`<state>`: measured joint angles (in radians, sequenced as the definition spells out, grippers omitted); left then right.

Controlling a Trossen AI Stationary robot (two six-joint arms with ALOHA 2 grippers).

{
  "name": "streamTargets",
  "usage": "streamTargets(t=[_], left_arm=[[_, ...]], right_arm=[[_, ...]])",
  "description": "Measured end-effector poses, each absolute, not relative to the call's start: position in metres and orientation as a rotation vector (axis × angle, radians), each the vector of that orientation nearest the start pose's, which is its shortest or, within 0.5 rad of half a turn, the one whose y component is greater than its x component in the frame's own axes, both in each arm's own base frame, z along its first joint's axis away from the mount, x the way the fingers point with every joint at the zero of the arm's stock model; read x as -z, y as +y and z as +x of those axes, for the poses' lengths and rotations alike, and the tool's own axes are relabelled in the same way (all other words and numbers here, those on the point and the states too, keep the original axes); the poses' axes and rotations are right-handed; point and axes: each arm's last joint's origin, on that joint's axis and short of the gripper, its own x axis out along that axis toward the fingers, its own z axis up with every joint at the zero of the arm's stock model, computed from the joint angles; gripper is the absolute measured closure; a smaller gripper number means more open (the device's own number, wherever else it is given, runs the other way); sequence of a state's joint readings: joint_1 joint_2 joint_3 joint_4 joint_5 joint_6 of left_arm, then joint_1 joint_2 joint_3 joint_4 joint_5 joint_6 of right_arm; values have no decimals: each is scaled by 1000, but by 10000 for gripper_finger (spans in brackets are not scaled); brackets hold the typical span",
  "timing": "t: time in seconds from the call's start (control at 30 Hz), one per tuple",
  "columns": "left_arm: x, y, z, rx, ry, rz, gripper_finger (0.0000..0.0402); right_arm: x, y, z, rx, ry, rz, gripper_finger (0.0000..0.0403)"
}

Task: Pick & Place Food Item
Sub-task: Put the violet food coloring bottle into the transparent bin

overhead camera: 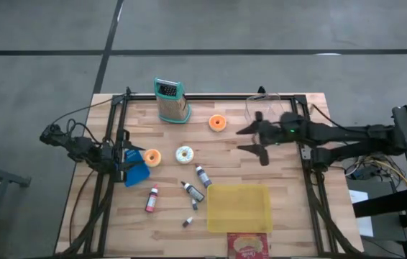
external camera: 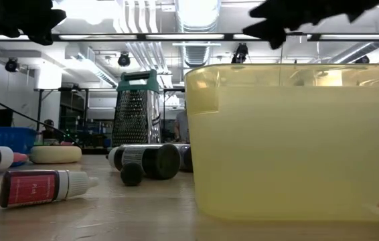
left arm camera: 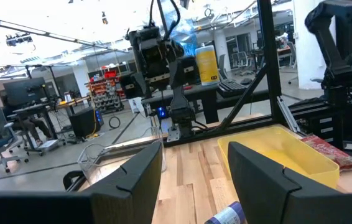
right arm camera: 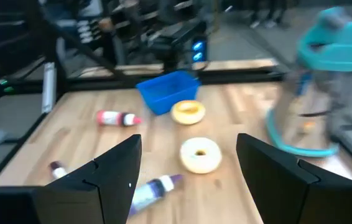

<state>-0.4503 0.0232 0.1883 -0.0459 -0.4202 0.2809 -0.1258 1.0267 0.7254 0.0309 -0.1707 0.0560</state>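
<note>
Three doughnuts lie on the bench [overhead camera: 290, 216] as my right gripper [overhead camera: 255, 142] hangs over its right half, fingers spread wide and pinching nothing. Nearest of the three is the orange doughnut [overhead camera: 218, 123], toward the far edge and just right of the grater [overhead camera: 170, 101]; it lies to the left of my fingertips and a little farther back. The white doughnut [overhead camera: 184, 154] sits near the middle of the bench, farther left again, and in my right wrist view it lies straight ahead between my spread fingers [right arm camera: 196, 154], with the yellow doughnut [right arm camera: 188, 112] and the blue bin [right arm camera: 167, 91] beyond it.

My left gripper [overhead camera: 121, 160] waits at the left edge, beside that blue bin, its fingers parted with nothing between them, and the yellow doughnut just to its right. For the orange doughnut my right arm is clearly the nearer; for the yellow one, the left arm is.

All three are rings lying flat, so no long axis matters to my grip. I judge the coming move a reach leftward and down. The yellow tub [overhead camera: 239, 208], the likely drop point, sits toward the near edge, straight on the near side of my right gripper's fingers.
</note>
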Motion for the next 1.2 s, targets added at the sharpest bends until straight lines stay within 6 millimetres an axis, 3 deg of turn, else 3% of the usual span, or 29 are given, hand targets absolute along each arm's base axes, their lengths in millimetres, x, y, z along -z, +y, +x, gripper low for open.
streamTargets(t=[0.13, 0.3, 0.6, 0.8, 1.03, 1.2], left_arm=[[-220, -25, 78, 15, -112, 230, 213], [-220, -25, 78, 15, -112, 230, 213], [-220, -25, 78, 15, -112, 230, 213], [-220, -25, 78, 15, -112, 230, 213], [-220, -25, 78, 15, -113, 230, 213], [-220, -25, 78, 16, -111, 231, 213]], right_arm=[[-297, -24, 256, -52, 357, 149, 142], [-291, -28, 287, -14, 506, 274, 142], [-298, -18, 332, -1, 561, 288, 142], [-295, -3, 353, 61, 739, 391, 142], [-280, 17, 377, 112, 797, 395, 144], [-267, 26, 385, 223, 805, 493, 153]])
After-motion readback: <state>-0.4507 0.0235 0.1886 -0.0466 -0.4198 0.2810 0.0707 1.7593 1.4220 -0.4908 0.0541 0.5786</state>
